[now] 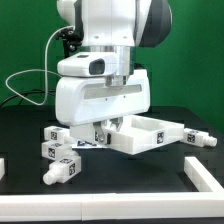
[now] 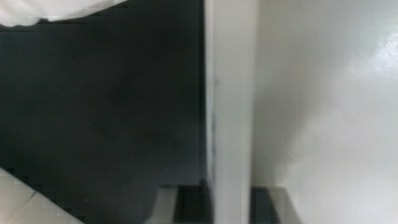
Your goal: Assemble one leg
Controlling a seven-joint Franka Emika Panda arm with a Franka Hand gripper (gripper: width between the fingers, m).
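The large flat white tabletop is held above the black table, right of centre in the exterior view. My gripper is down at its near-left corner. In the wrist view the tabletop's raised rim runs straight between my two dark fingers, which press on it from both sides, so my gripper is shut on the rim. Three small white legs with marker tags lie loose to the exterior view's left. Another leg lies at the tabletop's right.
A white bar lies at the front right of the table and another white piece at the left edge. A white cable hangs behind the arm. Black table surface shows beside the rim.
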